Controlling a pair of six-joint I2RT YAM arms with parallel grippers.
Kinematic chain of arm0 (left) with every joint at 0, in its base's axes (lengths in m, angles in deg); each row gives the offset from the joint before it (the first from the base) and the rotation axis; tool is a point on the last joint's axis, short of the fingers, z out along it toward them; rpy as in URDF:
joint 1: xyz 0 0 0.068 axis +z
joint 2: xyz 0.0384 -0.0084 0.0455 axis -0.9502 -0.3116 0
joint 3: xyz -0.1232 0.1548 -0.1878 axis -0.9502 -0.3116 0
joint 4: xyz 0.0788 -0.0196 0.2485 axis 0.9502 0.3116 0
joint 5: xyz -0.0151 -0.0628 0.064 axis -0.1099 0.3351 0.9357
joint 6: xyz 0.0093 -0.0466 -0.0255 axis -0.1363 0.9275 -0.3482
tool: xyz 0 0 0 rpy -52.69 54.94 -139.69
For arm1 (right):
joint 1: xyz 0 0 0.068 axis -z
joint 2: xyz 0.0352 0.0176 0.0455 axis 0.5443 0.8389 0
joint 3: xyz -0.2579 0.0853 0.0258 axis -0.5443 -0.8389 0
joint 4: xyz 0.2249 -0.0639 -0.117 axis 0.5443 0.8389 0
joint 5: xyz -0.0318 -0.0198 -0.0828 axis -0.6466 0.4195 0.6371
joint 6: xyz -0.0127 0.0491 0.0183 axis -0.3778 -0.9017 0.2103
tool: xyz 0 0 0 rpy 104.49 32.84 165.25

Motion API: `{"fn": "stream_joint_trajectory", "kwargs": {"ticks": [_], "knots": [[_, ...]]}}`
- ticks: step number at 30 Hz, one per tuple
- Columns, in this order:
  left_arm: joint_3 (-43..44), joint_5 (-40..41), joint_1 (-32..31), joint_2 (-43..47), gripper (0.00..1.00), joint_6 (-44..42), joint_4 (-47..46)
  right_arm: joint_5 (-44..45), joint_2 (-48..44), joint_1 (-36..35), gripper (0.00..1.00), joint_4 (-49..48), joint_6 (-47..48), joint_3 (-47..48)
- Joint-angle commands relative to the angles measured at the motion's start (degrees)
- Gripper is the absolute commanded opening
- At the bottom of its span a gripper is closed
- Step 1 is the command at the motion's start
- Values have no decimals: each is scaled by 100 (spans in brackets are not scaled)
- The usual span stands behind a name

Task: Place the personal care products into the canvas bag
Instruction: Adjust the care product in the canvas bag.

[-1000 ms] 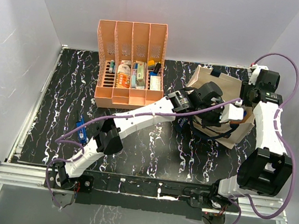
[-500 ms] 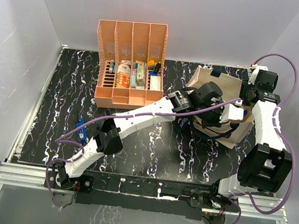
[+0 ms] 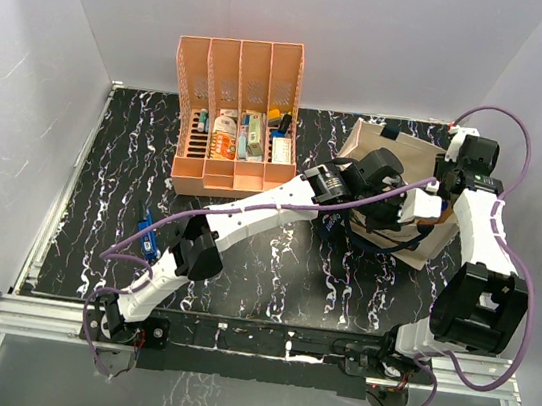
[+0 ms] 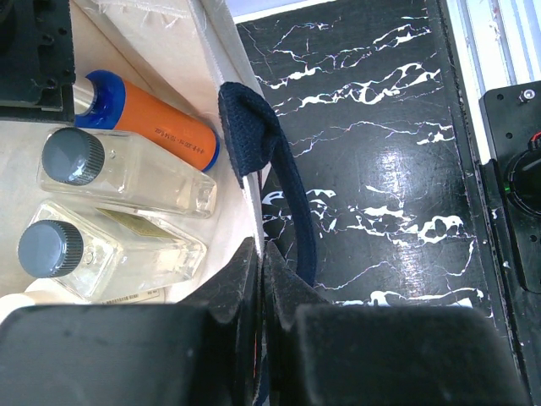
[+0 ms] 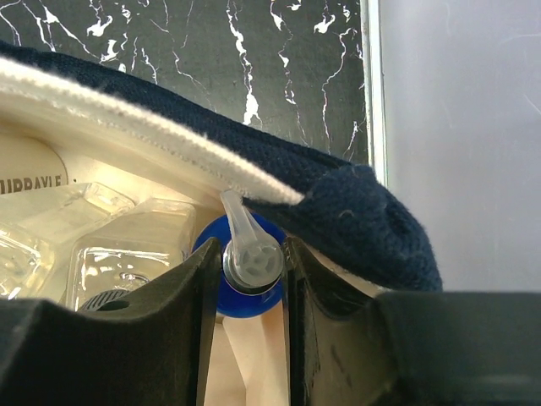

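Mostly done: cream canvas tote bag (image 3: 411,154) sits right on the black marbled worktop (image 3: 282,265), holding an orange-brown blue-capped bottle (image 4: 148,123) and two clear dark-capped bottles (image 4: 127,173). Left jaws pinch its rim; right jaws clamp the orange-brown bottle (image 5: 249,300) by its top. A white bottle also shows in the bag.

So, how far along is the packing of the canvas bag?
Done: the orange blue-capped bottle, the upper clear bottle, the lower clear bottle and a white bottle lie inside the canvas bag. In hand: the left gripper has its jaws shut on the bag's rim; the right gripper seems to hold the orange bottle by its top. Left: letting it go. Whether more bottles wait in the orange rack, I cannot tell.
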Motion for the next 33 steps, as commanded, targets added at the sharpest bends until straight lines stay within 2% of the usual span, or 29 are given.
{"fn": "stream_joint_trajectory", "kwargs": {"ticks": [1, 10, 23, 27, 33], "knots": [[243, -532, -138, 611, 0, 101, -298, 106, -204, 60, 22, -35, 158, -90], [224, -514, -138, 627, 0, 70, -276, 42, -579, 69, 14, 121, 131, -268], [242, -545, -128, 601, 0, 66, -264, -28, -1455, 69, 12, 783, 199, -742], [270, -575, -130, 585, 0, 74, -273, 3, -1550, 69, 14, 797, 269, -811], [260, -580, -138, 579, 0, 82, -265, 28, -1472, 69, 27, 796, 295, -665]]}}
